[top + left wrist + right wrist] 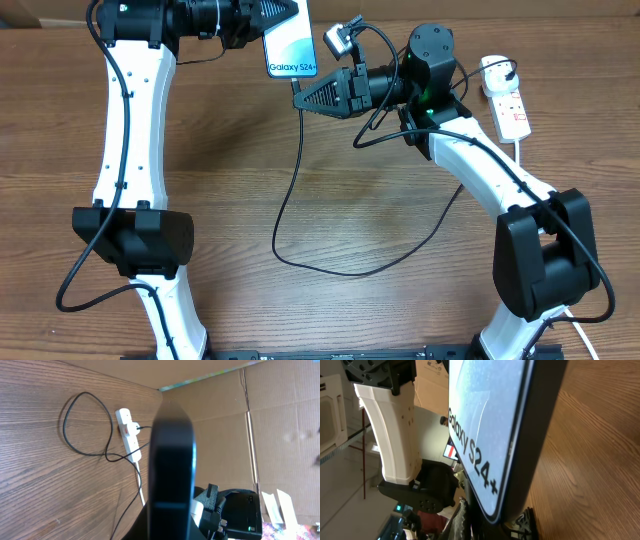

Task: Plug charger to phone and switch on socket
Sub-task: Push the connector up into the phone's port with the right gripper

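Left gripper (280,18) clamped the phone (291,50), raised above the tabletop (350,320), screen lit. Right gripper (305,98) was closed on the charger (283,205) tip at the phone's lower edge; the socket (508,100) lay far right.

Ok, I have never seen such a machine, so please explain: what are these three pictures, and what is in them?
These are two robot arms at a wooden table. One picture looks down from above; the other two come from cameras on the arms' wrists. The left gripper is shut on a phone with a lit screen. The right gripper, also shut, seems to pinch the tip of the black charger cable next to the phone's lower edge. The cable loops over the table towards a white power strip beside the right arm.
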